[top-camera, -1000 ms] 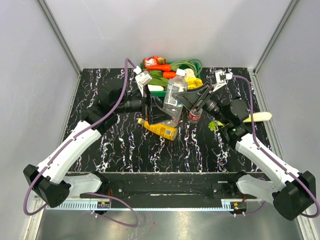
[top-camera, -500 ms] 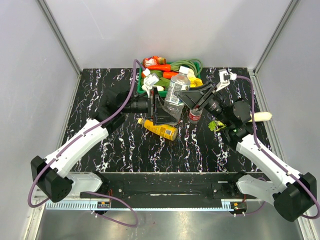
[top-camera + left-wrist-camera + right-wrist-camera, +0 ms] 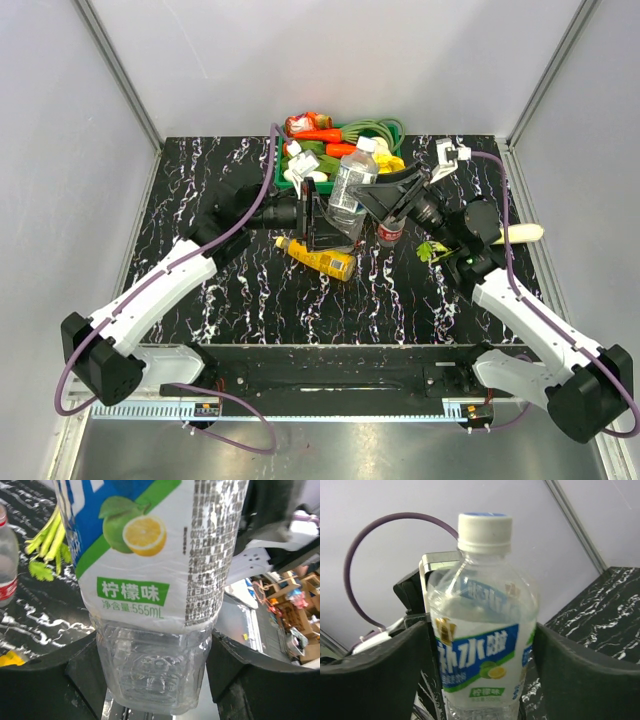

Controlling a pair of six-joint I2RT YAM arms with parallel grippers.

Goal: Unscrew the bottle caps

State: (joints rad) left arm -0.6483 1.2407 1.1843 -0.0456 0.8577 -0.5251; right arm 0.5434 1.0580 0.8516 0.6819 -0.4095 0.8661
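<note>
Since twisting a cap off takes one hand to lock the body and one to turn the top, both arms meet over the middle of the black marble table (image 3: pixel 400 300), toward the far side. Biggest thing in play is the blue-label bottle (image 3: pixel 347 195), clear, with a lime-and-lemon picture, held up off the table and leaning a bit to the right in the overhead view.

From the left, the left gripper (image 3: pixel 152 640) has its fingers pressed on both sides of the ribbed clear section below the label, low down by the base. I'd say that's the anchor grip, so the body can't spin.

From the right, the right gripper (image 3: pixel 480 627) stands wide, one finger each side of the label area, right up against the plastic. I honestly can't tell if it's squeezing or just sitting beside it. Either way it's too low to turn anything, so my guess is it needs to come up to the neck.

Just near of those two, the yellow juice bottle (image 3: pixel 322 258) lies on its side and the red-label bottle (image 3: pixel 389 232) stands upright, both capped and waiting.

Smallest bit: the cap (image 3: pixel 485 530), white sides and blue top, sits screwed on above both sets of fingers, with nothing touching it.
</note>
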